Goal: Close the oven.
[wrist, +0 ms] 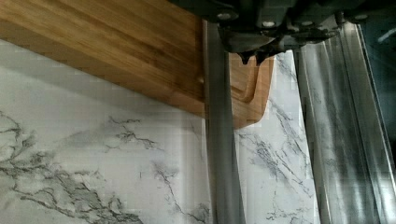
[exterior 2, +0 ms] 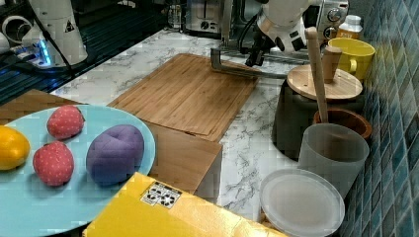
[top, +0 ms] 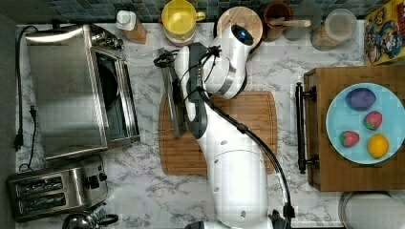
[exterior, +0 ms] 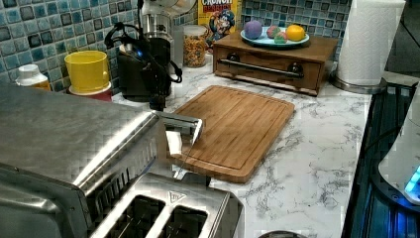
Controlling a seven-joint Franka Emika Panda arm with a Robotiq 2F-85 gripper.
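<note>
The oven (top: 67,90) stands at the top view's left, a steel box with a dark inside. Its door is open and is tilted partly up, over the edge of the wooden cutting board (top: 248,119). The door's bar handle (top: 173,102) rests over the board's edge and shows as a grey bar (wrist: 219,140) in the wrist view. My gripper (wrist: 252,57) hangs shut just above the door, between the handle and the door's metal frame (wrist: 336,140), with nothing in it. In the left view my gripper (exterior: 157,102) sits right above the handle (exterior: 184,124). The right view has my gripper (exterior 2: 254,60) over the door's far end.
A two-slot toaster (top: 55,191) sits beside the oven. A yellow mug (top: 179,19), a bottle (top: 130,26) and jars line the tiled back wall. A wooden drawer box (top: 325,162) carries a blue plate (top: 336,119) of toy fruit at the top view's right.
</note>
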